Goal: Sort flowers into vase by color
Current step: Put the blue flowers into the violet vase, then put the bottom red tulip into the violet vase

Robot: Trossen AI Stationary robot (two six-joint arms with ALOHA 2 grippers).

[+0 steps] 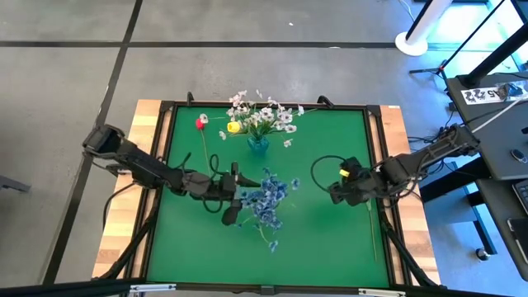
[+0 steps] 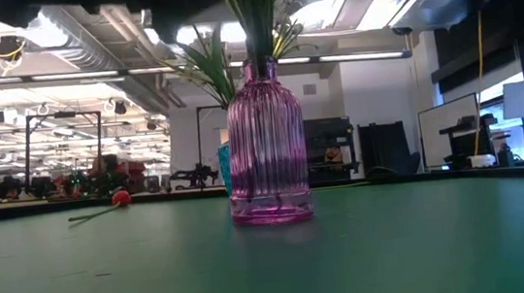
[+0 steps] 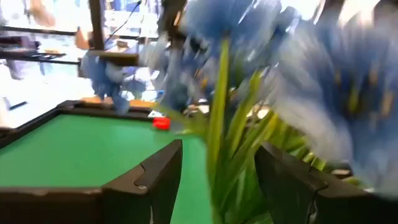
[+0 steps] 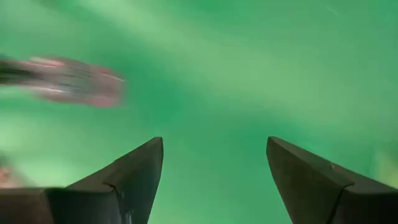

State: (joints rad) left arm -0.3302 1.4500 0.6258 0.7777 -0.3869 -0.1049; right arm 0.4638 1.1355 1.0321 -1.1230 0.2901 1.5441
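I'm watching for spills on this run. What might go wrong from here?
The left hand is among the blue flowers' stems above the pink vase; a sideways pull could tip that vase. The red flower lies loose on the green mat and could be swept aside. The right hand is open over bare mat.

We see a flat green table top [image 1: 330, 231] with a dark frame around it and light wood at its sides. A small blue vase [image 1: 257, 145] stands on it near the far edge, full of white flowers. A ribbed pink glass vase [image 2: 265, 146] stands nearer the middle. A red flower on a thin green stem [image 1: 201, 132] lies flat beside the blue vase.
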